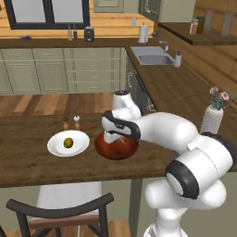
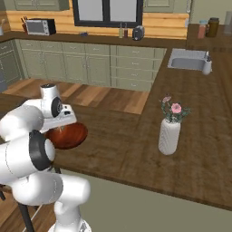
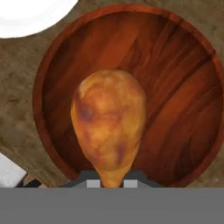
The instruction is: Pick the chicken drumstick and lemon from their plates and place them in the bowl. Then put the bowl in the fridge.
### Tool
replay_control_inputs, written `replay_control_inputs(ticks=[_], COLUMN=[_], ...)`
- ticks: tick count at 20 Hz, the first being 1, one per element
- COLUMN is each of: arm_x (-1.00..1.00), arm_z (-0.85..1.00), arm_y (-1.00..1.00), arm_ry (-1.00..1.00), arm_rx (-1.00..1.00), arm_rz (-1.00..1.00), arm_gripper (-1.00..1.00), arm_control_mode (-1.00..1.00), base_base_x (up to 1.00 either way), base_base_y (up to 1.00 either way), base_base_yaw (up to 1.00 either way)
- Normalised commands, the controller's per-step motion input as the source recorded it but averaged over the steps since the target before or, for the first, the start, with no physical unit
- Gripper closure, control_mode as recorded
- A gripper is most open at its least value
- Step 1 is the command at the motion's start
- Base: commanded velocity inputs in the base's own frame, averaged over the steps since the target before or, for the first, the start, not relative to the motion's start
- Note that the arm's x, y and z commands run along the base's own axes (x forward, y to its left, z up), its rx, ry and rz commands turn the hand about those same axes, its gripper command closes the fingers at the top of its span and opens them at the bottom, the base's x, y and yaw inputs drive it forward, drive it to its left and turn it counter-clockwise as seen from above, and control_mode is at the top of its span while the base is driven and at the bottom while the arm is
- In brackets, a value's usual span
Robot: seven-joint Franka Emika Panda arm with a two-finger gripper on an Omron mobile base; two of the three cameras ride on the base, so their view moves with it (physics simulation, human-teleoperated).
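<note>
Claw grips drumstick bone end; thick end points into bowl.

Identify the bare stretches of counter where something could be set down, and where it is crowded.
Free: the counter between the bowl and the flower vase, and the front edge below the white plate. Crowded: plate, shakers and bowl close together.

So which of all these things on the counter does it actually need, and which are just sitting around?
Needed:
golden-brown chicken drumstick, held in the gripper above the bowl
glossy reddish-brown bowl
small yellow-green lemon
round white plate under the lemon

Just lying about:
white vase of pink flowers
two small shakers
</note>
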Motion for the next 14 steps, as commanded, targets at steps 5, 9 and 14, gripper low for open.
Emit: replay_control_inputs(ticks=[5,9,14], arm_x=[0.72,0.10,0.11], arm_z=[-0.44,-0.29,-0.26], arm_y=[-0.13,-0.04,0.00], arm_ry=[0.11,0.12,0.10], arm_rx=[-0.01,0.00,0.00], arm_rz=[0.13,0.05,0.04], arm_gripper=[1.00,1.00,-1.00], arm_control_mode=[-1.00,-1.00,-1.00], base_base_x=[0.00,0.00,0.00], base_base_y=[0.00,0.00,0.00], base_base_yaw=[0.00,0.00,0.00])
